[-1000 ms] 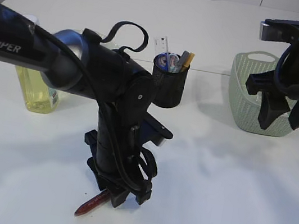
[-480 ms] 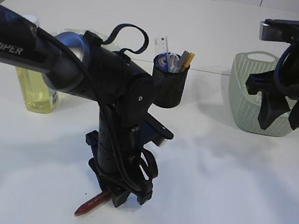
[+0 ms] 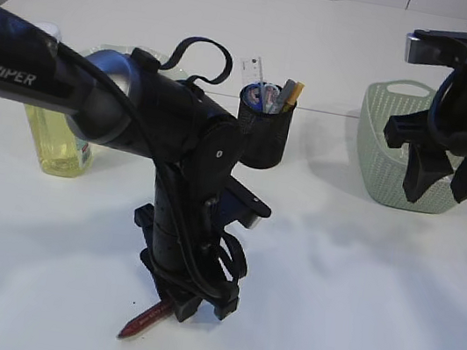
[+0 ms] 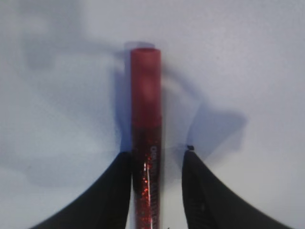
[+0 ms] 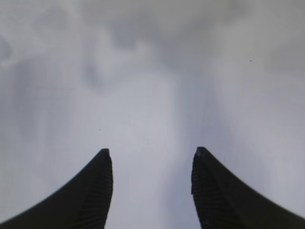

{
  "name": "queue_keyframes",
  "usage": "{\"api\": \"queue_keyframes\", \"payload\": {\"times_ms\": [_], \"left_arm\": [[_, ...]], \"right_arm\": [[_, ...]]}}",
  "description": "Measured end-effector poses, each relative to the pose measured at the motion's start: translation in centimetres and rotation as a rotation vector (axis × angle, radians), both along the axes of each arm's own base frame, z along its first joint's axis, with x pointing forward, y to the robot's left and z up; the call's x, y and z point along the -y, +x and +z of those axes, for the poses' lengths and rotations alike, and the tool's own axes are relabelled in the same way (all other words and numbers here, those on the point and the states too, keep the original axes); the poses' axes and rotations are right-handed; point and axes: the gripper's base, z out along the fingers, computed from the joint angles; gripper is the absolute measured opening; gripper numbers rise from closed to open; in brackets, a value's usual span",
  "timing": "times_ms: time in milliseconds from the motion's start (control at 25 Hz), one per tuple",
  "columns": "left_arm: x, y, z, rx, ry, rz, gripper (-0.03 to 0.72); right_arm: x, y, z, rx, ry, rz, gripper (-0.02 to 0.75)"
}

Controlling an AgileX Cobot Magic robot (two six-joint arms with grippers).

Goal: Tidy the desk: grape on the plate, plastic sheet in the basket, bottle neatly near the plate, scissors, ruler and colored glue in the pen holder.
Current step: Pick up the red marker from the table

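Item: colored glue point(image 4: 145, 119), flat on worktop point(image 3: 358, 284). Left claw point(image 4: 156, 155) straddles it, jaws spread, one touching. We centre, then pinch squarely. Right claw point(image 5: 151, 157) spread, empty.

Around the colored glue point(image 3: 147, 318), which lay flat near the front of the table point(image 3: 354, 310), the surface was bare on every side. The left pincer point(image 4: 156, 157) straddled the tube, one finger against it, a gap at the other. Behind, the pen holder point(image 3: 263, 131) stood crowded with tall items. The bottle point(image 3: 55, 142) blocked the left, the basket point(image 3: 391, 147) the right. The right pincer point(image 3: 434, 185) hung spread in front of the basket, above bare table.
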Motion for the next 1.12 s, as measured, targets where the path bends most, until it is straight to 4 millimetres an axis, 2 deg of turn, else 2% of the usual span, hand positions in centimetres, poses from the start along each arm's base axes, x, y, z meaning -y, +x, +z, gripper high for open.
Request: {"api": "queue_keyframes", "payload": {"times_ms": [800, 960, 1120], "left_arm": [[0.03, 0.03, -0.17, 0.001, -0.001, 0.0, 0.255], [0.03, 0.03, -0.17, 0.001, -0.001, 0.0, 0.215], [0.03, 0.03, -0.24, 0.0, 0.0, 0.0, 0.124]], "right_arm": [[0.0, 0.0, 0.0, 0.0, 0.0, 0.002, 0.423], [0.0, 0.0, 0.0, 0.0, 0.0, 0.002, 0.423], [0.0, 0.0, 0.0, 0.0, -0.001, 0.004, 0.423]]}}
